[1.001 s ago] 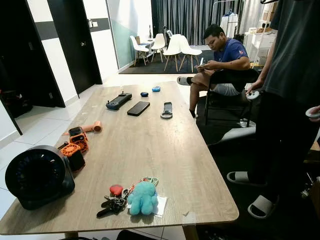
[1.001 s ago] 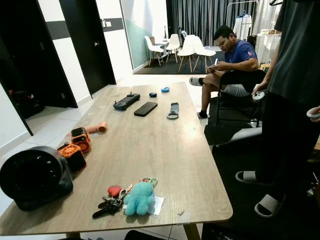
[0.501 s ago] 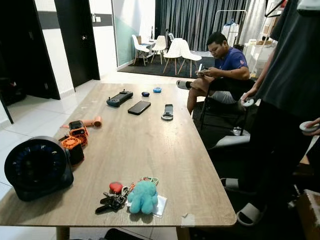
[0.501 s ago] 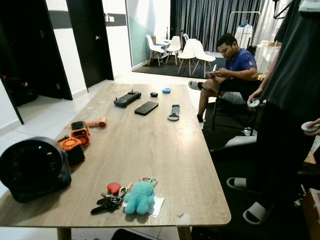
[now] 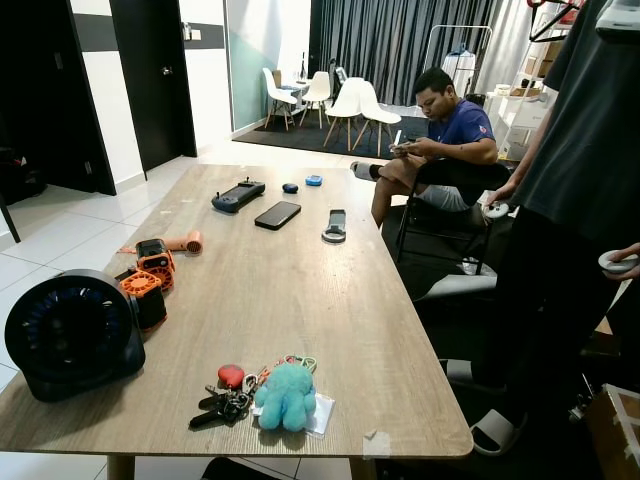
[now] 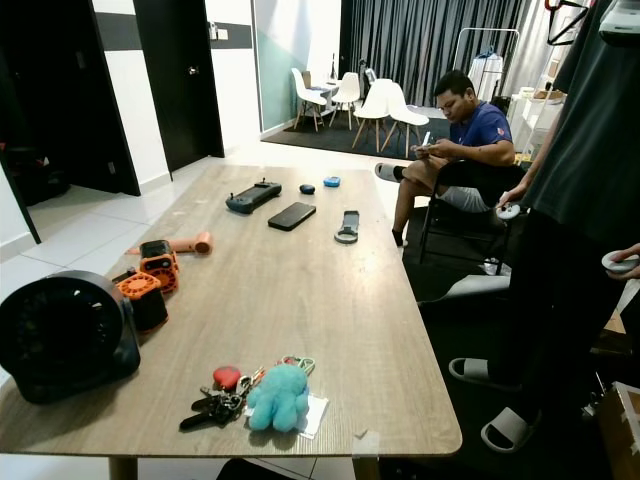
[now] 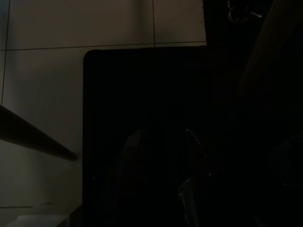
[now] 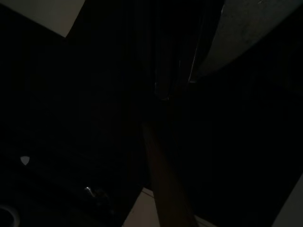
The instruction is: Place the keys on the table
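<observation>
- Left eye view shows the keys lying flat on the wooden tabletop, in the lower centre of the frame close to the near edge; nothing grips them, so the placing looks done.
- A red tag sits just above the dark key bunch, and a teal plush octopus lies touching it on the right, resting on a small clear sleeve. These read as charms on the same ring, which would explain why they lie in one heap.
- At lower left of the frame a black round fan stands near the tabletop's edge, with two orange-and-black gadgets just beyond it.
- Toward the upper middle lie a black handheld console, a phone and a strap-like piece, well apart from the keys.
- No container holds anything that I can make out.
- Both wrist views are very dark; whether either claw is released or clenched I cannot tell.
- One person sits at upper right; another stands at the right edge.
</observation>
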